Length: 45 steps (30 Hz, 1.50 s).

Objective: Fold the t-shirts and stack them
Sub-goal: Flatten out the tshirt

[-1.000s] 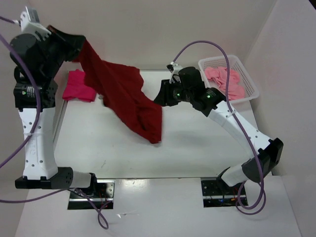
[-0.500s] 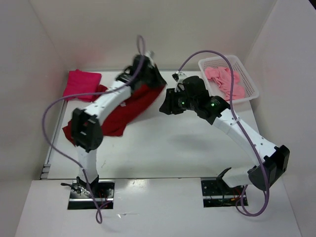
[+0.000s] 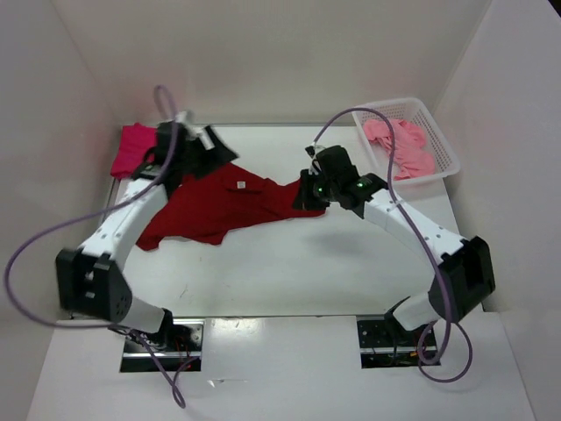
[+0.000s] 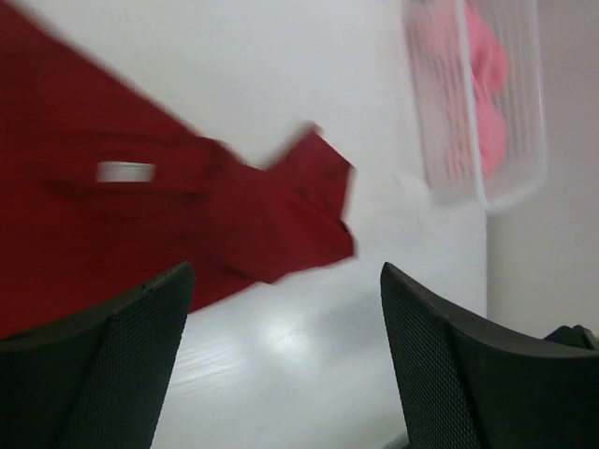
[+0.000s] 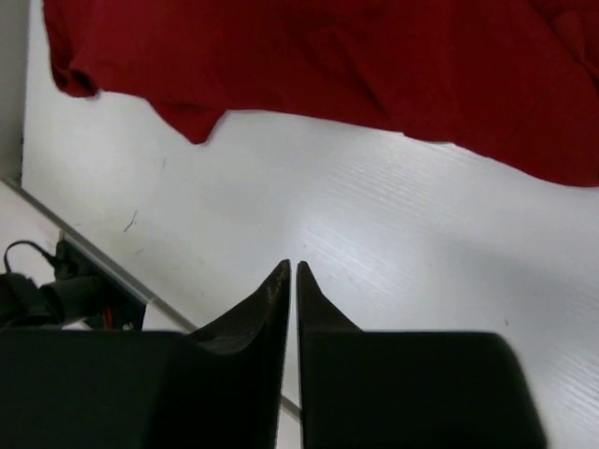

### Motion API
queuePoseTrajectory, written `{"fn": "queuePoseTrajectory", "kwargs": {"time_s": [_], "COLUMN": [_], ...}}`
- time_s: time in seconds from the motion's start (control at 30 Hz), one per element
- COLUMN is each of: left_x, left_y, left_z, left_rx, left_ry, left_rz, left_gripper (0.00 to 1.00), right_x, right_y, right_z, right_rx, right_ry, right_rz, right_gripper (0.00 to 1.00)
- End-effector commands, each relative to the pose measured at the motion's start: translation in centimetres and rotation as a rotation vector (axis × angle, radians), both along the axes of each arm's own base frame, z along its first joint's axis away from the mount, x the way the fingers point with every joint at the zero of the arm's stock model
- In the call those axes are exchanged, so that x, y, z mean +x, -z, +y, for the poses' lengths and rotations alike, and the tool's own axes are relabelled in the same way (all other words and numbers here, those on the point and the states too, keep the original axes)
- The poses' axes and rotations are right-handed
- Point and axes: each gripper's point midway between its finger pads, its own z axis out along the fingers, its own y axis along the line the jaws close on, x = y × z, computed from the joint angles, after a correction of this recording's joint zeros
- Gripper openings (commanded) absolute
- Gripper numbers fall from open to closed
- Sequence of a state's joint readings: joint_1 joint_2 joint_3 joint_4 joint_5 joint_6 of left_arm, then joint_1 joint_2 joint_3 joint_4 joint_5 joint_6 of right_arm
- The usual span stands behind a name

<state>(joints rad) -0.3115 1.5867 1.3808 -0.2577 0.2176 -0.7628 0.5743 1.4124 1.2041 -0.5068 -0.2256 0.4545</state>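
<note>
The dark red t-shirt (image 3: pixel 219 203) lies spread across the middle of the table, its white neck label (image 3: pixel 238 186) facing up. My left gripper (image 3: pixel 215 151) hovers open over its far edge, holding nothing. In the left wrist view the gripper (image 4: pixel 281 281) has bare table between its fingers and the dark red t-shirt (image 4: pixel 140 215) beyond them. My right gripper (image 3: pixel 302 195) is at the shirt's right end. Its jaws (image 5: pixel 293 267) are shut over bare table, short of the dark red t-shirt (image 5: pixel 374 65). A folded crimson-pink t-shirt (image 3: pixel 133 145) lies at the far left. The light pink t-shirt (image 3: pixel 399 145) lies in the basket.
The white mesh basket (image 3: pixel 447 156) stands at the far right corner, also seen in the left wrist view as basket (image 4: pixel 440 140). White walls enclose the table on three sides. Purple cables (image 3: pixel 35 246) loop off both arms. The table's near edge (image 5: pixel 94 257) shows at the lower left of the right wrist view.
The left arm swung the hanging dark red shirt down onto the table, drew back left and opened, letting it go. The right gripper closed and dropped to the shirt's right end.
</note>
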Motion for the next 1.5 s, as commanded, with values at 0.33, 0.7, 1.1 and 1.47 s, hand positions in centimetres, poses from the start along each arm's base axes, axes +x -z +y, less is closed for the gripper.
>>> {"fn": "queuePoseTrajectory", "kwargs": {"time_s": [0.33,0.7,1.1,1.47], "left_x": [-12.8,-13.1,-9.9,-6.1], "left_y": [13.7,16.2,17.9,15.2], "left_z": [15.6,17.9,19.0,18.0], "left_rx": [-0.043,0.008,-0.041,0.012], "left_ry": [-0.343,-0.513,-0.523,-0.402], "left_rz": [0.379,0.392,0.438,0.352], "left_gripper": [0.86,0.88,0.88,0.86], "right_x": [13.0,18.5,20.5,13.6], "right_y": [7.4,9.8,13.3,12.5], "right_z": [0.4,5.5,7.4,-4.1], "right_rx": [-0.165,-0.062,-0.045,-0.124], "right_ry": [0.097,-0.022,-0.047,0.329], "right_rz": [-0.028,-0.028,0.026,0.187], "right_gripper": [0.7,0.73,0.2,0.0]}}
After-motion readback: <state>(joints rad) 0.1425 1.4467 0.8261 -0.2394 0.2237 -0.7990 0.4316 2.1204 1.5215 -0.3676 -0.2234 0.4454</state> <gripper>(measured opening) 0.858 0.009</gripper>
